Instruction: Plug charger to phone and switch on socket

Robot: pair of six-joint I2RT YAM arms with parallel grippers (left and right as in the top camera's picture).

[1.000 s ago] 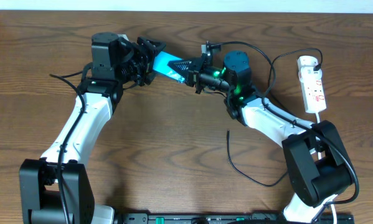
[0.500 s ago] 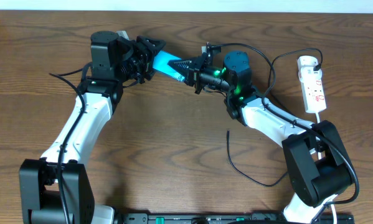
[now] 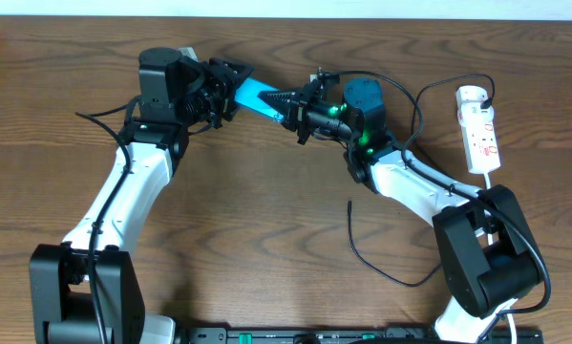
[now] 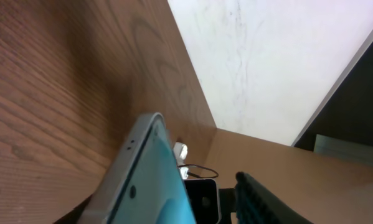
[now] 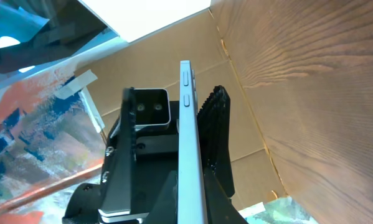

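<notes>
Phone (image 3: 262, 96) sits up by the table's (image 3: 266, 210) far edge, right gripper (image 3: 286, 103) pinching one end. Left gripper (image 3: 230, 84) straddles the other end, jaws spread. Charger (image 3: 362, 250) lies loose toward the front-right.

Overhead, the phone (image 3: 257, 96) shows only as a blue strip, its ends covered by the left gripper (image 3: 233, 88) and right gripper (image 3: 284, 103). The left wrist view cuts it off at the bottom edge, blurred; the right wrist view gives it edge-on only. The charger (image 3: 350, 225) tip and socket (image 3: 482, 129) switches are too small to make out.
</notes>
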